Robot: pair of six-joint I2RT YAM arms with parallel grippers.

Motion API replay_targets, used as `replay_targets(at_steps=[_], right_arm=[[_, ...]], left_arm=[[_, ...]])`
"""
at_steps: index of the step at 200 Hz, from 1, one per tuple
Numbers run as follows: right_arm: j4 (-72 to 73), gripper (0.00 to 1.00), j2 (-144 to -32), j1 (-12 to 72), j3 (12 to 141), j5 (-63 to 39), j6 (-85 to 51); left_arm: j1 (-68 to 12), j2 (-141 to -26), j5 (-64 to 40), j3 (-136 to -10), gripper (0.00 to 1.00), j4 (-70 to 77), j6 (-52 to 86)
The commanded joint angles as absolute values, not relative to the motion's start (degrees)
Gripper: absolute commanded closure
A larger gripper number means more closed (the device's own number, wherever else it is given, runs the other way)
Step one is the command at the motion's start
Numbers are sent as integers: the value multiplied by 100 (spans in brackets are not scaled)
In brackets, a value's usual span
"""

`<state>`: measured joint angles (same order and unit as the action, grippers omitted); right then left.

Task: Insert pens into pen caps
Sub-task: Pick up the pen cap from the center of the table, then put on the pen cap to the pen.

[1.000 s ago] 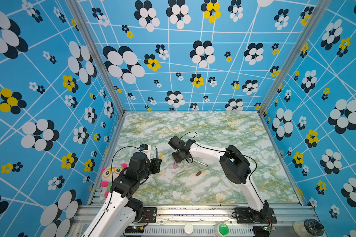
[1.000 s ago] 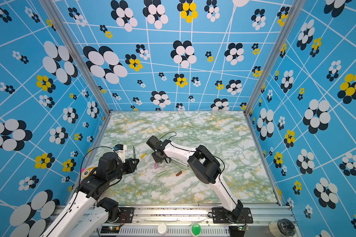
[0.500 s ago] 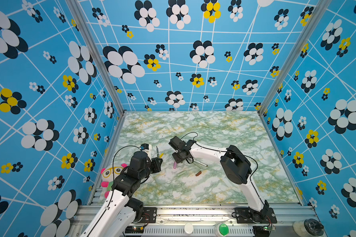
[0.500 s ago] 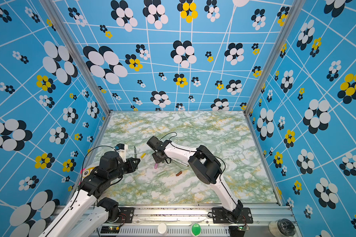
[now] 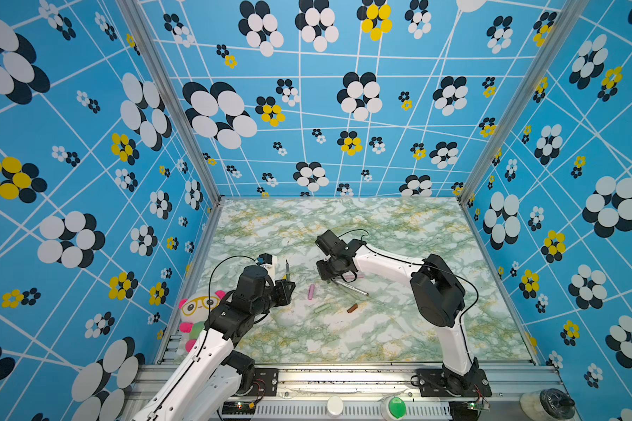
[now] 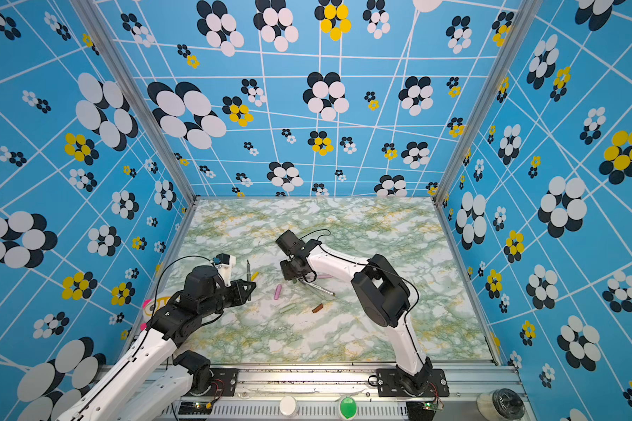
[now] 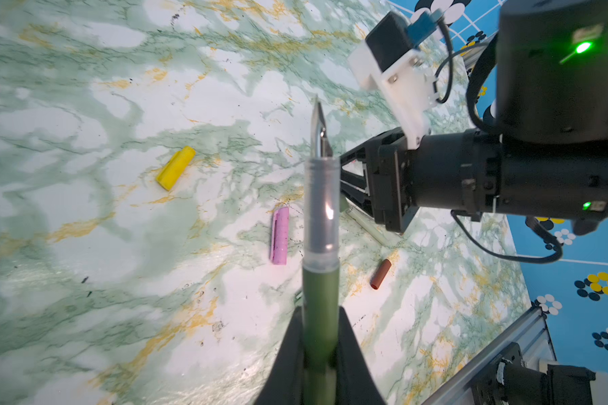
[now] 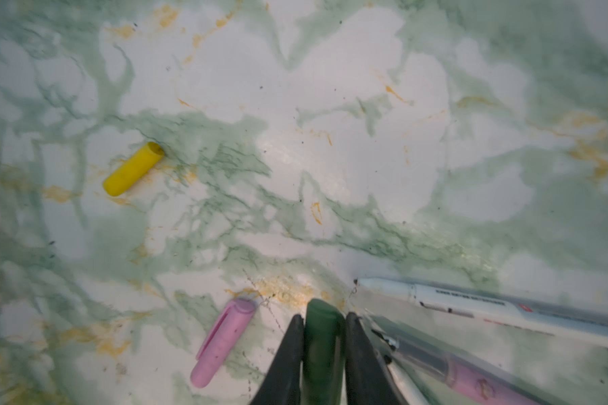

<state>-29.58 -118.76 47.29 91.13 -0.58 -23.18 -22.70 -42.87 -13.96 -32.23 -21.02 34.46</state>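
Dark-green pairing: pinching dark green pen (image 7: 320,298) in left gripper (image 7: 320,315), barrel crosswise to its jaws, nib free; clamping dark green cap (image 8: 322,350) in right gripper (image 8: 324,317), beyond the left jaws, lower, apart.

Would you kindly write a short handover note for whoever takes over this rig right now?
The left claw is shut on the green pen, nib bare and pointing out of the claw.
The right claw is shut on the green cap.
Loose on the table: yellow cap, pink cap, brown cap, pale cap. A white pen and a pink pen lie beside the right claw.
Done: no pen is capped yet.
Left: join the green pen and green cap, then the other colours.
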Motion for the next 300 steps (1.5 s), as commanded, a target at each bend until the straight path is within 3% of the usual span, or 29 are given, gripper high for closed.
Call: replay_targets(at_steps=[1, 124, 300], right_arm=[[-2721, 78, -11389, 4590, 8915, -280, -2599], [-1369, 78, -9501, 4021, 7808, -616, -3435], [-956, 78, -9306, 4005, 7504, -992, -3682]], left_arm=[[-2423, -4408, -1635, -3123, 100, -1599, 3368], [-3463, -5895, -2226, -3156, 100, 508, 3685], [-3930, -6718, -2014, -3675, 100, 757, 3652]])
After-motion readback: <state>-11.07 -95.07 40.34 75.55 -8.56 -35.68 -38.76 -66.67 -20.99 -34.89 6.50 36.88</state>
